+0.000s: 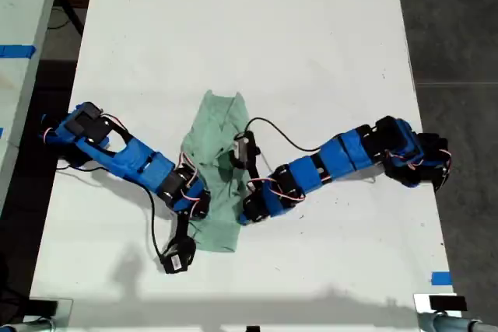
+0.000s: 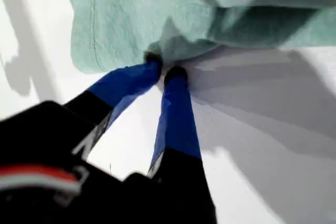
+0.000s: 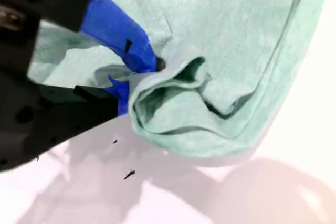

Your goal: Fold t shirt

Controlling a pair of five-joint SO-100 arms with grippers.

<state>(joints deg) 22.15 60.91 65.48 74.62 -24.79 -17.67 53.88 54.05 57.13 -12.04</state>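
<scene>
The t shirt (image 1: 215,167), a soft, wrinkled mint-green cloth garment, lies bunched at the exterior view's centre on the white table (image 1: 257,36). My first gripper (image 2: 164,71) pinches its edge; my second gripper (image 3: 139,80) clamps a fold. Limp and light, it's best held by hems.
</scene>
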